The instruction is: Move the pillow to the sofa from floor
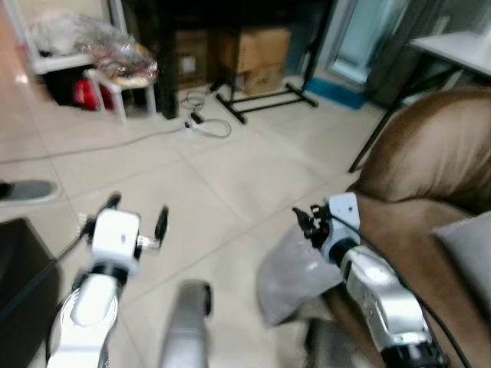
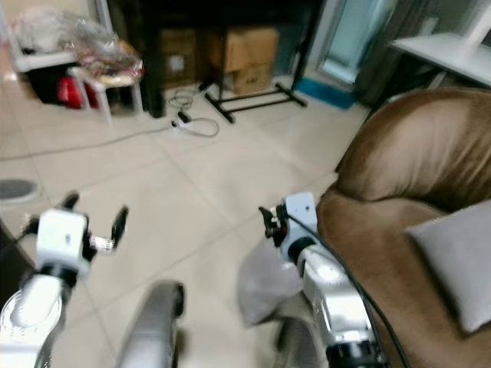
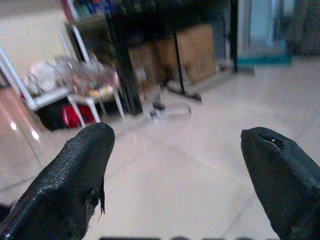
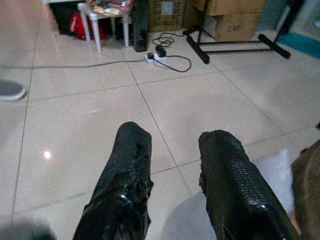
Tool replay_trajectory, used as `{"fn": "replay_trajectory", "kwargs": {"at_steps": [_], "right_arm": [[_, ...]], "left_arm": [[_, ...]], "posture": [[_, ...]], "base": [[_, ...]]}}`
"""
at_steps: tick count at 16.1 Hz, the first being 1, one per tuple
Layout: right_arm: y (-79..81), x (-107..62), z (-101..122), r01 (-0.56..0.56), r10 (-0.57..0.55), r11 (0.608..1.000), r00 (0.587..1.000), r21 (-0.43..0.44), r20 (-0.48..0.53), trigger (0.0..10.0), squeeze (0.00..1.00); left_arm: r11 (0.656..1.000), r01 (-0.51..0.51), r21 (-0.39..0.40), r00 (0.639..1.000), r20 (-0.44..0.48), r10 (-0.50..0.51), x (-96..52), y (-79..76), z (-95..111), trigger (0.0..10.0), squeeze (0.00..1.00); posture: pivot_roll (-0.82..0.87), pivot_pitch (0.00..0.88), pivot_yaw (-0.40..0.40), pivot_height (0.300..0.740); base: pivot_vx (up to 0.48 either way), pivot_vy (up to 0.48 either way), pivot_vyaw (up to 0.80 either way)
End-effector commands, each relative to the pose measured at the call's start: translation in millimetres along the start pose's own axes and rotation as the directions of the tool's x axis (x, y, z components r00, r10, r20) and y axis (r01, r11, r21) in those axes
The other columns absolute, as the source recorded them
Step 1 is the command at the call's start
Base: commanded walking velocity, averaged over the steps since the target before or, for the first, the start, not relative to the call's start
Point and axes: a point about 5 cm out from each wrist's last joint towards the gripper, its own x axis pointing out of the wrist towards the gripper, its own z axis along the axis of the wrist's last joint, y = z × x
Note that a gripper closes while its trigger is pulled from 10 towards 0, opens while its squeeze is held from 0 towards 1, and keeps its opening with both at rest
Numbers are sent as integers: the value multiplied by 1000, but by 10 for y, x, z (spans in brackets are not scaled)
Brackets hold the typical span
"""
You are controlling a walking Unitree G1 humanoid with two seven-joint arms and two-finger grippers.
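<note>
1. Since the grey pillow (image 1: pixel 295 276) lies on the tiled floor (image 1: pixel 222 184), leaning against the base of the brown sofa (image 1: pixel 430 176) and right under my right arm, I judge the step in hand to be the reach down for it, with nothing gripped yet.
2. My right gripper (image 4: pixel 175 175) hovers above the pillow's far edge, its fingers (image 4: pixel 127 170) set a narrow gap apart and holding nothing; I would spread them wider before descending, because soft fabric needs a deep bite.
3. I would aim for the pillow's upper corner, away from the sofa base, so the fingers do not jam against the upholstery.
4. My left gripper (image 1: pixel 138 218) is raised over bare floor well to the left, fingers (image 3: pixel 75 165) spread wide and empty; bringing it across to pinch the opposite edge should stop the pillow sagging.
5. A second grey cushion (image 2: pixel 460 257) already sits on the sofa seat, so I would plan to set the pillow down beside it.
6. Further off, a power strip with its cable (image 1: pixel 203 123) and cardboard boxes (image 1: pixel 253 50) lie clear of my path.
</note>
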Motion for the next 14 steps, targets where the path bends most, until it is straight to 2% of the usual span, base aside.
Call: {"fn": "replay_trajectory", "kwargs": {"at_steps": [1,11,13,14], "right_arm": [[-17,8,11,13,-13,1000,1000,-2,-9,10000,0],[-50,10,9,33,-33,999,999,1,-15,10000,0],[-47,8,8,25,-25,1000,1000,-5,-16,10000,0],[-27,5,8,3,-4,999,1000,-39,-17,10000,0]], "left_arm": [[1000,7,-3,1000,22,-7,58,7,59,10000,0],[1000,-1,-6,1000,16,1,59,31,45,10000,0],[1000,-1,-6,1000,17,1,58,29,46,10000,0],[1000,-2,-5,1000,16,2,58,29,47,10000,0]], "posture": [[109,0,-97,595],[105,0,-96,595],[105,0,-96,595],[106,0,-100,595]], "base": [[270,0,0],[268,0,0],[270,0,0],[270,0,0]]}}
